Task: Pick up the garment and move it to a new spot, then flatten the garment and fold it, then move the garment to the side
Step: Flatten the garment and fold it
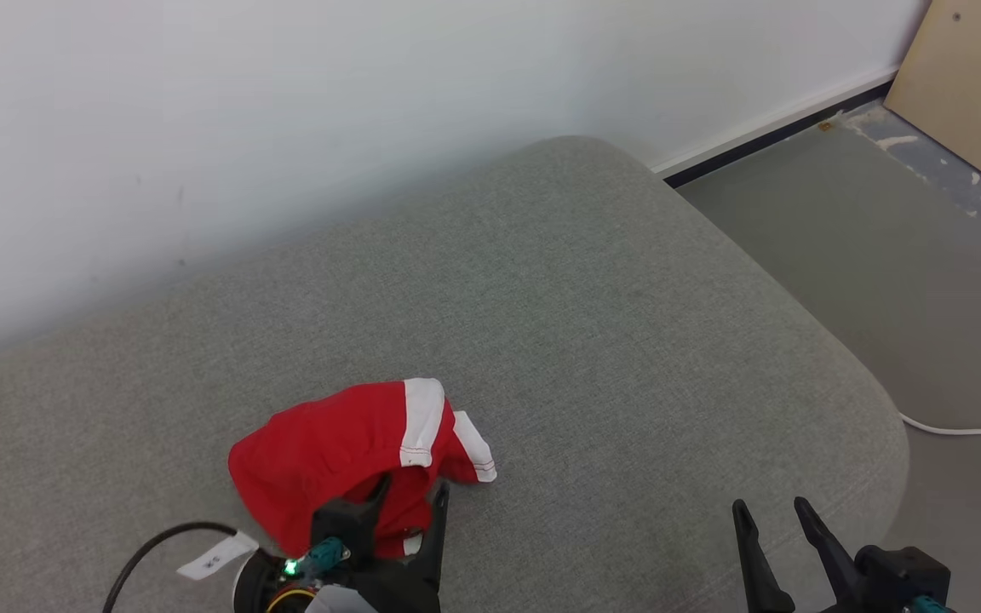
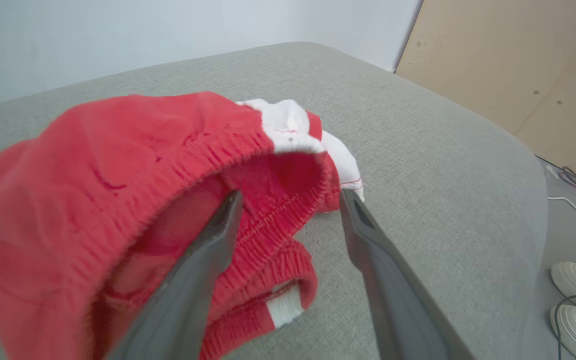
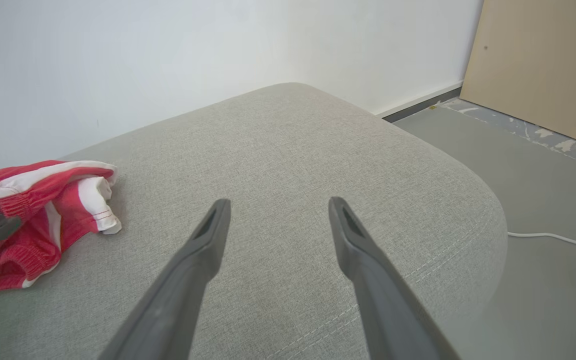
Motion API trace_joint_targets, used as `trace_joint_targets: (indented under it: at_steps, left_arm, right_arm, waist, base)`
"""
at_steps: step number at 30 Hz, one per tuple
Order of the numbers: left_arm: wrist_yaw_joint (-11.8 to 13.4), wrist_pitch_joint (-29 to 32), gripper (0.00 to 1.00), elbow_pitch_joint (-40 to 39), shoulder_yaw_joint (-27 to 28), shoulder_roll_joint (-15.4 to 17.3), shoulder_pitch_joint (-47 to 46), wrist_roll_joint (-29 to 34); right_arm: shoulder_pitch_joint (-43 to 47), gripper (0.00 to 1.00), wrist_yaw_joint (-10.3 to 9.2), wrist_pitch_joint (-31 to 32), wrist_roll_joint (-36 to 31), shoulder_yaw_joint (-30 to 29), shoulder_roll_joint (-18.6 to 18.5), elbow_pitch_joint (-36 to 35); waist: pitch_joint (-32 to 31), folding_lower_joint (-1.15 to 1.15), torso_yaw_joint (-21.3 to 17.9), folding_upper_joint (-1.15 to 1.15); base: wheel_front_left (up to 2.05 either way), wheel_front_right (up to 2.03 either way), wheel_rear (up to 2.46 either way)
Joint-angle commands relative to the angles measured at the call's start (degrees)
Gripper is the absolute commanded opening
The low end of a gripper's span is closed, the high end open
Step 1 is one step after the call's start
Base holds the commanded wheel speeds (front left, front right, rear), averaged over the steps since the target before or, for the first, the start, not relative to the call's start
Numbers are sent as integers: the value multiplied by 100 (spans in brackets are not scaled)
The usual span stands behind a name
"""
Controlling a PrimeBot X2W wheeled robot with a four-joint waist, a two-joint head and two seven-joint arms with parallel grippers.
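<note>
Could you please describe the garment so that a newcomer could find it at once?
A broad grey upholstered seat stands against a white wall. Near its front left, at the open left claw, lies the garment: a crumpled red heap with white bands, the one bright thing on the grey.

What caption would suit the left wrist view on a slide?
Open left gripper poised at the elastic waistband of a crumpled red-and-white garment lying on a grey cushion.

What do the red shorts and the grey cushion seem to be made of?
Red shorts: soft matte fabric, likely cotton or polyester; gathered elastic waistband, stitched white trim. Grey cushion: matte woven upholstery cloth, probably synthetic; a fine weave shows.
</note>
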Motion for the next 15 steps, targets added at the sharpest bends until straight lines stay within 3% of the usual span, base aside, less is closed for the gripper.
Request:
trace_joint_targets:
  at_steps: [1, 6, 7, 9, 15]
  left_arm:
    - [64, 66, 100, 103, -62, 1, -121, -62]
    - [59, 148, 100, 269, -394, 2, -524, -387]
    - [46, 141, 55, 270, -469, 3, -599, -438]
    - [44, 80, 0, 189, -675, 0, -809, -699]
    - [115, -71, 0, -135, -973, 0, -1182, -1129]
  right_arm:
    - [-50, 100, -12, 13, -25, 19, 2, 5]
    - [-63, 100, -12, 54, -59, 50, 3, -7]
    - [-57, 100, -12, 62, -66, 50, 2, -8]
    - [-61, 100, -12, 69, -84, 80, 3, -8]
    - [-8, 100, -12, 87, -90, 72, 3, -6]
  waist:
    - [-11, -1, 9, -1]
    - [-25, -1, 66, -1]
    - [-33, -1, 81, -1]
    - [-57, -1, 114, -1]
    - [-144, -1, 242, -1]
  base:
    - [0, 0, 0]
    - [0, 0, 0]
    - [0, 0, 0]
    - [0, 0, 0]
    - [0, 0, 0]
